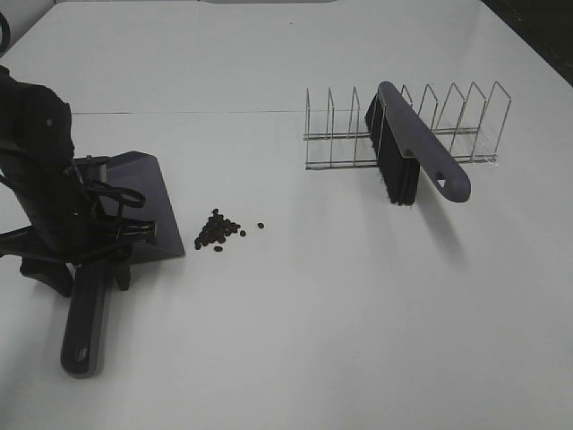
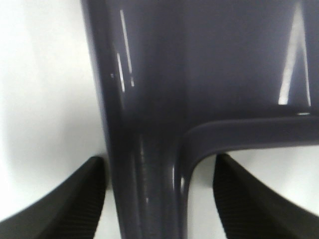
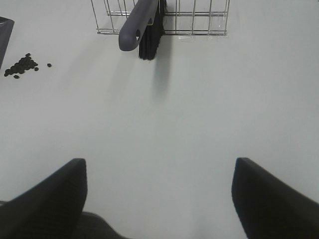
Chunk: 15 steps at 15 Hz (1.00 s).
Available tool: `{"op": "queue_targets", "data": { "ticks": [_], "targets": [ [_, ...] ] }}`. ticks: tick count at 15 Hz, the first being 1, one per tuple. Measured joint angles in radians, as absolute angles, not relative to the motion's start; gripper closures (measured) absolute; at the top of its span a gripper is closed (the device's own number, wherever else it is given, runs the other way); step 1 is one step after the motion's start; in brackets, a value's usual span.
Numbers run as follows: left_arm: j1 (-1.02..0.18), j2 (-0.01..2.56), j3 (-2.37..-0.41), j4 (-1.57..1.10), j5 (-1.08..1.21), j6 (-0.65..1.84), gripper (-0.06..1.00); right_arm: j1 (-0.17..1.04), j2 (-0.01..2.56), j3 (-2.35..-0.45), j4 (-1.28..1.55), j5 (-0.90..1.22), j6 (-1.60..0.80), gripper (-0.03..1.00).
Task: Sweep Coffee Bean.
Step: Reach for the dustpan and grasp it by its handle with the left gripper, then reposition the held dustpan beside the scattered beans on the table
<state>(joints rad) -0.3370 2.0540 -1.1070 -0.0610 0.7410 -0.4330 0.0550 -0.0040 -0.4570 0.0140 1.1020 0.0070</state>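
The broad white table point(image 1: 358, 313) carries everything. Toward its far right stands a thin silver wire rack point(image 1: 448, 134) with upright dividers. A grey-purple plastic brush with black bristles point(image 1: 416, 143) leans in one of the rack's slots, bristles down, its handle poking out the front.

On the left lies a flat grey-purple plastic dustpan point(image 1: 148, 193), its long handle pointing at the near edge. My left hand point(image 2: 159, 169) is low over that handle with the fingers apart, one on each side of the neck. One finger point(image 2: 84, 199) sits right against it. A strip of table shows between the other point(image 2: 244, 194) and the plastic, so nothing is clamped.

My right hand point(image 3: 159, 184) hangs over bare table, fingers spread wide, holding nothing.

The small dark brown coffee beans point(image 1: 218, 231) sit clustered on the table just beside the dustpan's edge, between it and the rack, one bean slightly apart
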Motion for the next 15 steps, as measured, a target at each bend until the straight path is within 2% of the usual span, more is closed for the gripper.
{"op": "queue_targets", "data": {
  "ticks": [1,3,10,15],
  "targets": [
    [-0.337,2.054,-1.107,-0.061,0.743,-0.433,0.49,0.055,-0.004,-0.457,0.014,1.102,0.007,0.22],
    [-0.337,2.054,-1.107,-0.064,0.746,-0.425,0.61,0.055,-0.004,-0.457,0.014,1.102,0.007,0.22],
    [-0.344,2.039,-1.101,0.121,0.769,-0.442,0.61,0.055,-0.004,-0.457,0.014,1.102,0.007,0.22],
    [-0.344,1.892,-0.881,0.205,0.635,-0.448,0.61,0.055,-0.004,-0.457,0.014,1.106,0.007,0.22]
  ]
}}
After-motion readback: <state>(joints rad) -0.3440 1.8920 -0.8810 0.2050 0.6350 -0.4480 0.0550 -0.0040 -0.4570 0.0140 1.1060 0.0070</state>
